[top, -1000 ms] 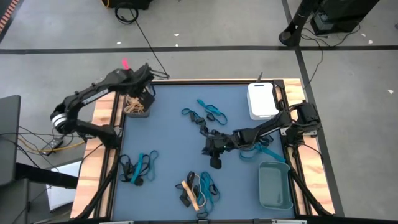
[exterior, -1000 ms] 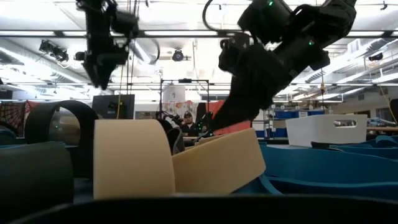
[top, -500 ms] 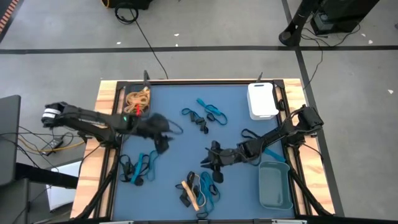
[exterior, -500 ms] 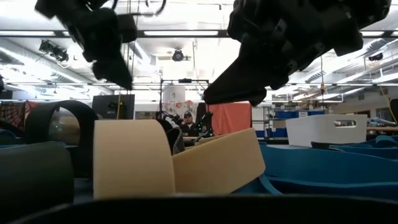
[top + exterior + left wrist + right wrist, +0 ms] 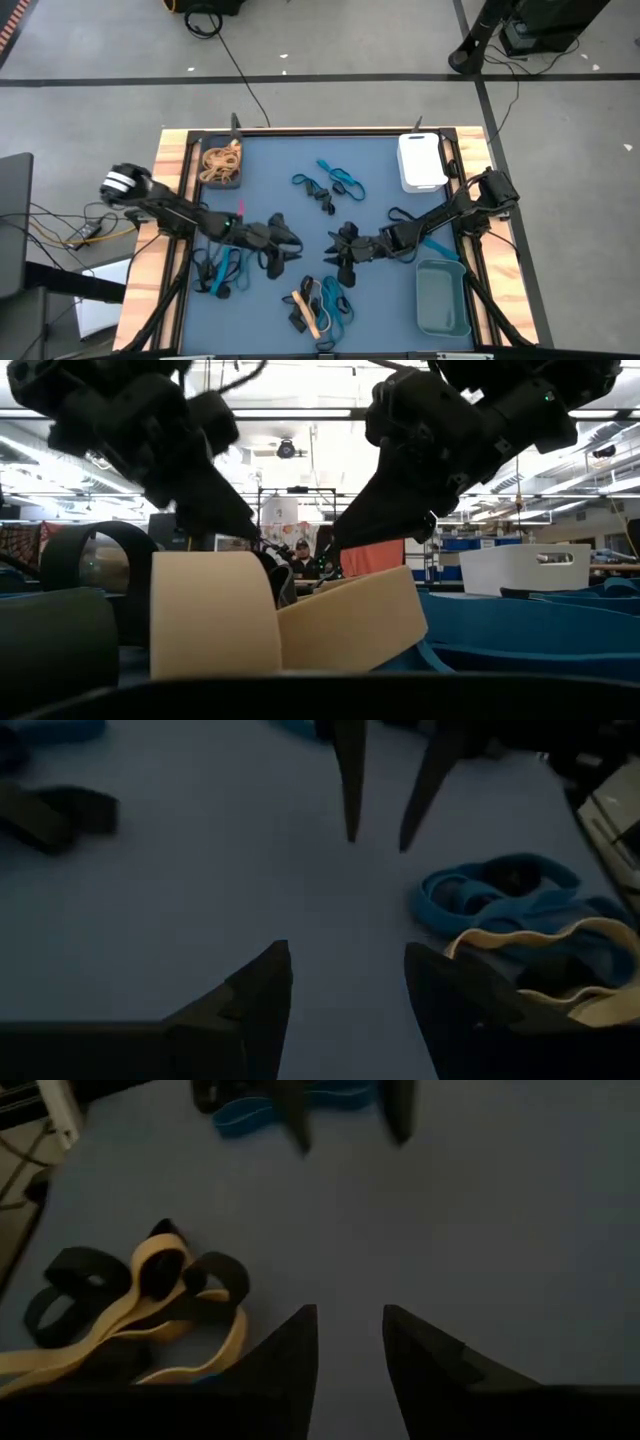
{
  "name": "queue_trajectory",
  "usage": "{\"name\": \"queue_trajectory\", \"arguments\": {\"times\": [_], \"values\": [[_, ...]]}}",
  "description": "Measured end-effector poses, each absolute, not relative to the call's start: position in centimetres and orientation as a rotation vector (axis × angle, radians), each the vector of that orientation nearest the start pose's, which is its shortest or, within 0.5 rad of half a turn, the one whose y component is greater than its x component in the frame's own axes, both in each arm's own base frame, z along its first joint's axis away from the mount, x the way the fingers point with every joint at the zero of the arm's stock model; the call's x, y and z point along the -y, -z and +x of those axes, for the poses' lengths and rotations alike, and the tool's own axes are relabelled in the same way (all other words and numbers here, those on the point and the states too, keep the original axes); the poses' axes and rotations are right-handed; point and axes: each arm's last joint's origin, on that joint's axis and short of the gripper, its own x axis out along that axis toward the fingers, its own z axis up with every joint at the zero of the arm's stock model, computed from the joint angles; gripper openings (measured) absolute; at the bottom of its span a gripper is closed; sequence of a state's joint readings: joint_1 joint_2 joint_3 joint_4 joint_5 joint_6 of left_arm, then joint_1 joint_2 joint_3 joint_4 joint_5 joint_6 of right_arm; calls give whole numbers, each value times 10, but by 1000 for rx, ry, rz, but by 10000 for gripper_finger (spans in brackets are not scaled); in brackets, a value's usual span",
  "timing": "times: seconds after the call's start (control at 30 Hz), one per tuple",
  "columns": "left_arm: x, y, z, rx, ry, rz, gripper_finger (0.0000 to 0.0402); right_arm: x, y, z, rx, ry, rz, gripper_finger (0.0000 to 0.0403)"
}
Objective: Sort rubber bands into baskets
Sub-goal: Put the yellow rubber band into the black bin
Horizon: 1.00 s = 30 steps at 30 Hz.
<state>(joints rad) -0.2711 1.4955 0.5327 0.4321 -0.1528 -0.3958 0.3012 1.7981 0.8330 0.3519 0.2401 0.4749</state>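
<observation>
Both grippers hang over the middle of the blue mat, fingertips facing each other a short way apart. My left gripper [image 5: 290, 252] [image 5: 345, 980] is open and empty. My right gripper [image 5: 335, 252] [image 5: 350, 1340] is open and empty. A cluster of tan, black and blue rubber bands [image 5: 320, 305] lies on the mat just nearer than both grippers; it shows in the left wrist view [image 5: 520, 920] and the right wrist view [image 5: 150, 1300]. Other bands [image 5: 432, 246] lie at the near left [image 5: 222, 270], the far middle [image 5: 328, 186] and under the right arm.
The dark basket [image 5: 238, 181] holding tan bands stands at the far left corner, the white basket [image 5: 422, 160] at the far right, and the grey-teal basket [image 5: 442, 298] at the near right. The mat has wooden edges. Tan bands [image 5: 280, 620] lie right in front of the low camera.
My left gripper has swung from above the dark basket toward the table's near edge and right, down to the mat's middle. My right gripper has gone a little toward the table's near edge. The two now face each other.
</observation>
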Motion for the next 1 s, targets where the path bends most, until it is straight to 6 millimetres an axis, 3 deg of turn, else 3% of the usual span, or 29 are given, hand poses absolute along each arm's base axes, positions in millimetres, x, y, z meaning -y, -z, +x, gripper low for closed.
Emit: {"name": "queue_trajectory", "arguments": {"times": [0.57,0.77,1.0], "values": [[100,-102,311,-657,70,-176,198,-115,-131,321,-672,107,330,128],[109,-101,320,-652,107,-184,198,-126,-130,315,-683,96,303,128],[122,-114,320,-622,225,-200,198,-130,-129,313,-688,104,286,128]]}}
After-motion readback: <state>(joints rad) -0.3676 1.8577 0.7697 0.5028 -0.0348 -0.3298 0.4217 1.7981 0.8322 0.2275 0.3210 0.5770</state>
